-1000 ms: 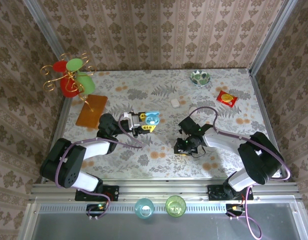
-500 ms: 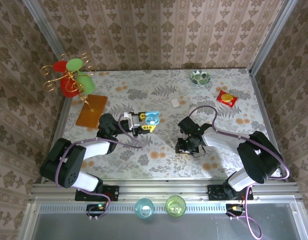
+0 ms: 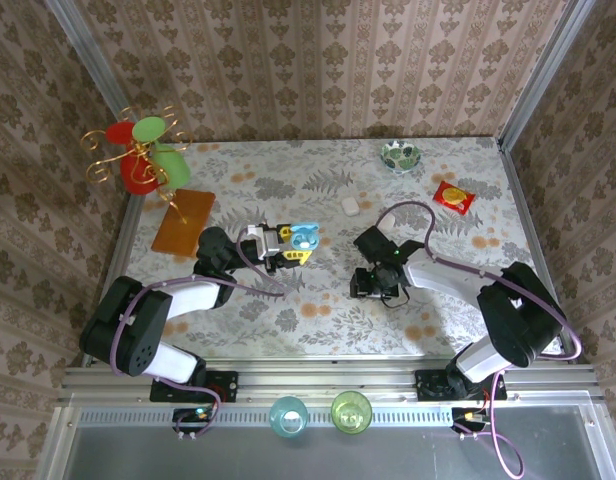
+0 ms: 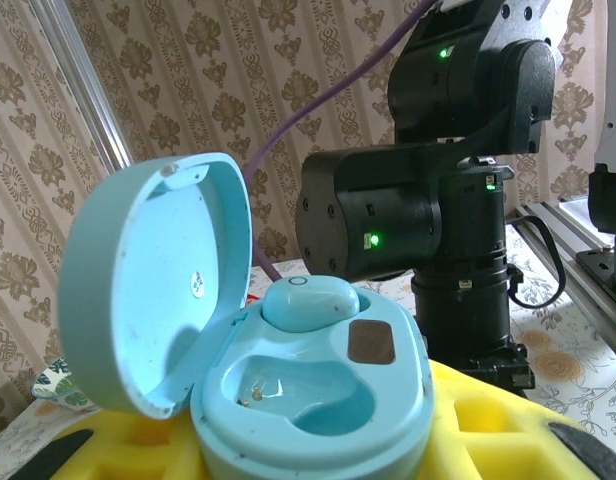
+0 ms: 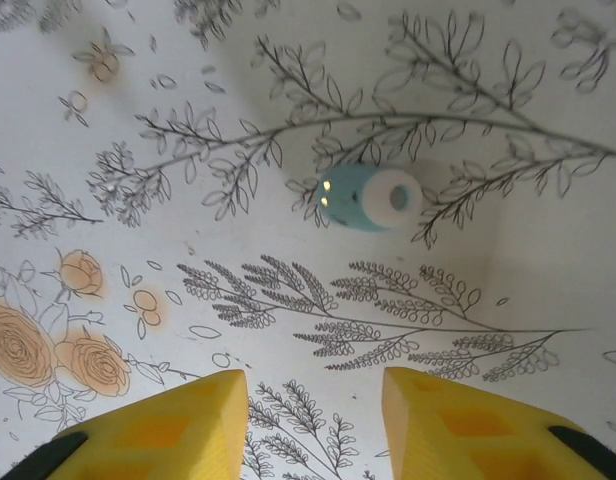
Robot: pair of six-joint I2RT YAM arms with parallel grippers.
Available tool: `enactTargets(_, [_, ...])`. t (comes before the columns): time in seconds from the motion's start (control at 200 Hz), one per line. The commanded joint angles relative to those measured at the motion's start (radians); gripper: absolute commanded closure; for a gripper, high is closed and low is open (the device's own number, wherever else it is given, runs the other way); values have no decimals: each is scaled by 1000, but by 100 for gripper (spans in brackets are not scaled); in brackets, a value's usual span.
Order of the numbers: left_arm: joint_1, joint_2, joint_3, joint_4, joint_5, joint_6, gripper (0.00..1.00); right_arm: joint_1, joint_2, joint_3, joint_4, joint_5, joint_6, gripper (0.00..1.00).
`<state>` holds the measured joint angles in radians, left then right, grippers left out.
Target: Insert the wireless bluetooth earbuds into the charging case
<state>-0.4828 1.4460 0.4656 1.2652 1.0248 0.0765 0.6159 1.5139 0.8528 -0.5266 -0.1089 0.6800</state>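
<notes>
The charging case (image 3: pixel 306 238) sits left of the desk's middle, grasped in my left claw (image 3: pixel 291 247), whose yellow fingers (image 4: pixel 118 450) clench its base from both sides. The left arm (image 3: pixel 178 300) is held up and stretched, reaching from its base at the near edge out toward the centre. On the left wrist camera the case (image 4: pixel 278 400) stands lid-up and open: one earbud (image 4: pixel 308 300) is seated in the far socket, and the near socket is bare.

To the right, my right arm (image 3: pixel 458 285) bends back toward the middle, wrist pointing down, with its claw (image 3: pixel 376 287) just over the desk. From the right wrist camera the claw (image 5: pixel 313 430) is released, its yellow fingertips (image 5: pixel 158 420) spread with nothing between them. The second earbud (image 5: pixel 368 197) lies on the cloth beyond the tips, apart from them.

The desk (image 3: pixel 288 180) wears a pale floral cloth. From left to right I see a gold stand (image 3: pixel 138 155) with red and green discs, an amber board (image 3: pixel 183 222), a white pebble (image 3: pixel 349 206), a patterned bowl (image 3: pixel 400 155) and a red-and-yellow packet (image 3: pixel 453 197). Two cups, teal (image 3: pixel 288 415) and green (image 3: pixel 351 411), stand on the near rail. Brown damask wallpaper lines the walls around the desk.
</notes>
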Motion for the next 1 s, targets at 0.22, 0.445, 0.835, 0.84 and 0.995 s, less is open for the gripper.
enactTargets(0.22, [1,-26,10,26,12,11,73,-45,6,66,-16,45,-37,53])
enactTargets(0.445, [5,-31,8,26,14,8,72,-49,102,110,50,19,-49,53])
enactTargets(0.835, [10,-43,0,25,12,6,73,-75,207,168,55,-9,-99,59])
enactTargets(0.84, [9,-42,0,26,12,5,73,-76,208,168,56,-9,-100,59])
enactTargets(0.995, [9,-39,5,26,15,3,73,-83,199,199,52,-23,-137,58])
